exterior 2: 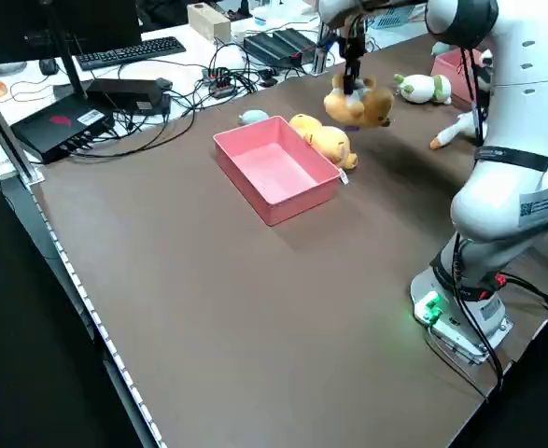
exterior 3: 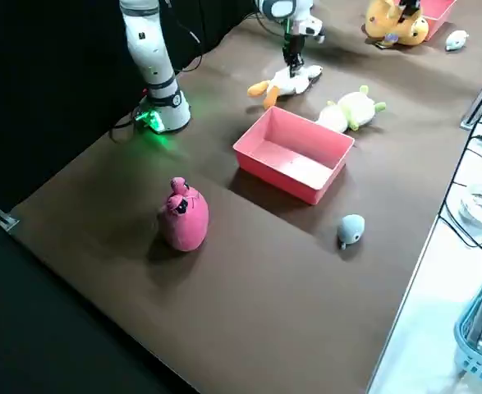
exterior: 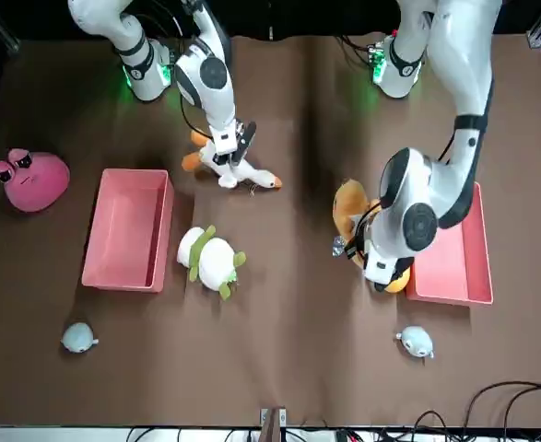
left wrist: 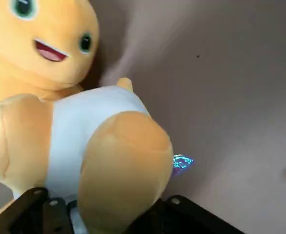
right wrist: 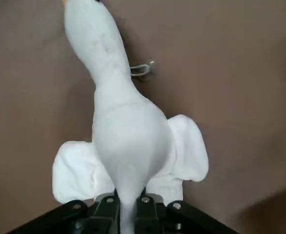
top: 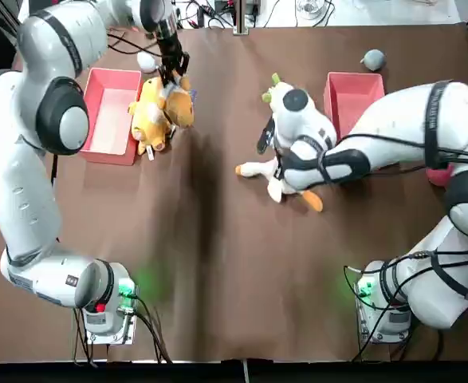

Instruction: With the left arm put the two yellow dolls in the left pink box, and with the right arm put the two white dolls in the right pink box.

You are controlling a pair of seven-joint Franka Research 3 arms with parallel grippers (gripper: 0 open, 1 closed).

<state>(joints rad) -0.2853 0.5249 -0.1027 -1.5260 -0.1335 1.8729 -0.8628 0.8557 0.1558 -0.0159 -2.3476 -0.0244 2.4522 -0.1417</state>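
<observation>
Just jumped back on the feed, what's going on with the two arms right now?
Both are mid-pick. The left gripper is shut on an orange-yellow doll, lifted off the table beside the left pink box; the second yellow doll lies against that box. The right gripper is shut on the white goose doll, which is still low at the table. The white doll with green trim lies beside the right pink box. Both boxes are empty.

No legible text, brand, number or sign found in any view. Small labels on the left arm (exterior 2: 533, 200) and a tag on the white goose (right wrist: 128, 141) cannot be read.
</observation>
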